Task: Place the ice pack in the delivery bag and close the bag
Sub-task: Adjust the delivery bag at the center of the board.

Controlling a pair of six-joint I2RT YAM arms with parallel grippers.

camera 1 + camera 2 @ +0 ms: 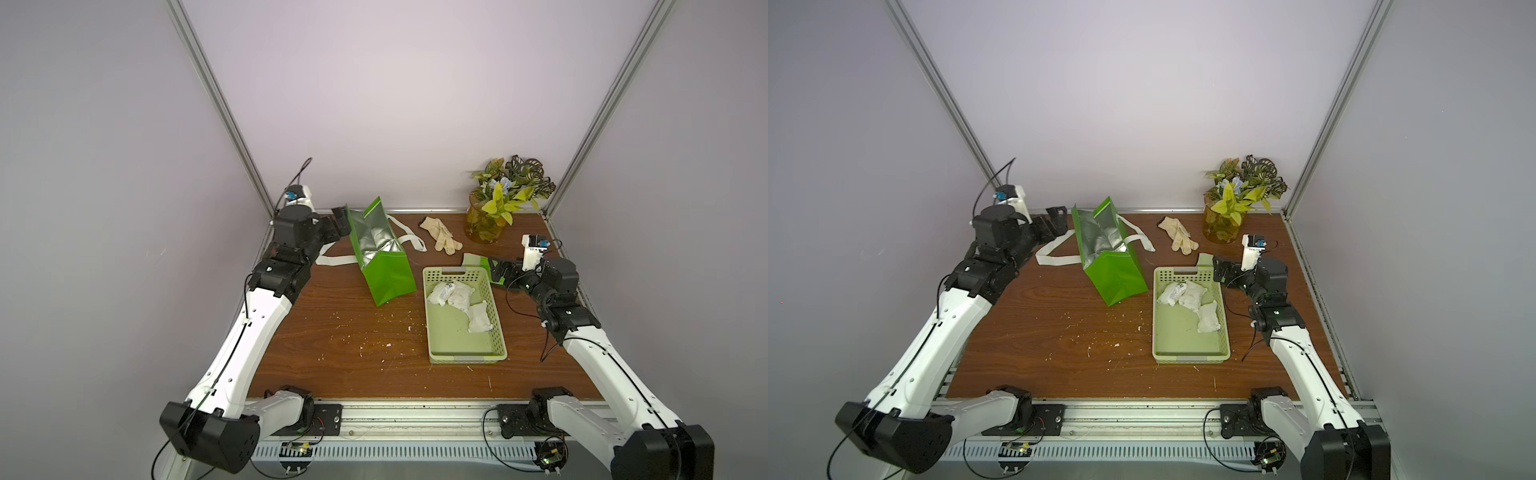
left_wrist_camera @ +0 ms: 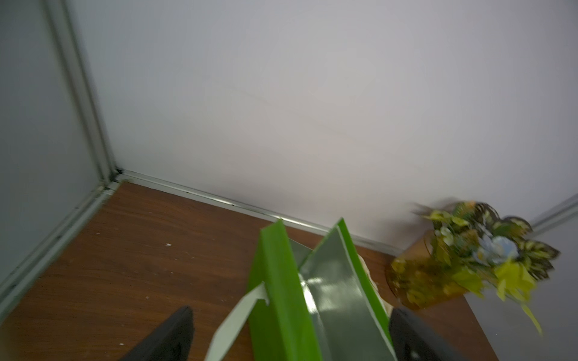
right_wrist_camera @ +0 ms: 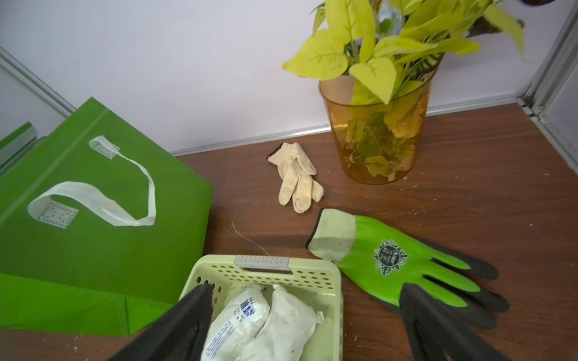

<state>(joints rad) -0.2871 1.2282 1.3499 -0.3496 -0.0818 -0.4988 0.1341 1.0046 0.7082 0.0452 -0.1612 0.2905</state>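
The delivery bag [image 1: 384,270] [image 1: 1115,272], bright green with silver lining, stands open at the back left of the table, its white straps [image 1: 332,261] lying loose. Three white ice packs [image 1: 451,294] [image 1: 1183,294] lie in the pale green basket [image 1: 467,357]; one [image 3: 237,318] bears blue print. My left gripper [image 1: 340,222] [image 2: 292,312] is open at the bag's far-left rim, and the bag's end walls show between its fingers. My right gripper [image 1: 496,270] [image 3: 306,287] hovers open over the basket's far right corner, holding nothing.
An amber vase of leaves [image 1: 486,224] stands at the back right. A cream glove [image 1: 440,237] lies between bag and vase. A green and black glove [image 3: 391,265] lies under my right gripper. White crumbs dot the wooden table [image 1: 332,353]. Walls close three sides.
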